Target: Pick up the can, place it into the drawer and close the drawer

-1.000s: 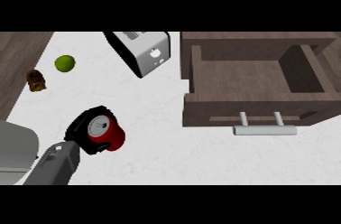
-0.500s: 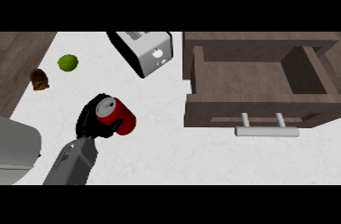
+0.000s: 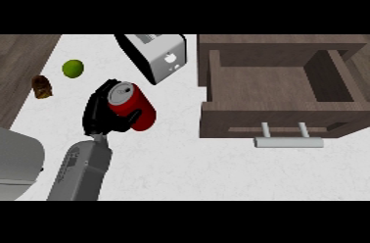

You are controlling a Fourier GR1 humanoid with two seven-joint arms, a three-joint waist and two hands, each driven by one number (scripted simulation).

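Holding the red can (image 3: 136,106), left hand (image 3: 101,114) has its fingers (image 3: 124,121) curled round the can body, thumb visible on the near side. Can is tilted, silver top facing up-left, lifted in the hand over the white surface (image 3: 188,163) left of centre. Grey forearm (image 3: 81,171) comes up from the lower edge, angled slightly right, wrist just below the can.

Drawer (image 3: 278,87) is open at the right, wooden interior showing, front panel with a silver handle (image 3: 288,141) facing the lower edge. Bare white surface lies between can and drawer's left wall; drawer's near left corner is near the can but apart. Toaster (image 3: 155,56) stands just above the can, close to the drawer's upper left corner, narrowing the gap there. Green lime (image 3: 72,68) and a brown item (image 3: 42,86) lie at the left, near the surface's edge beside dark wood. Grey object (image 3: 18,163) sits at the lower left edge. Right hand not visible.
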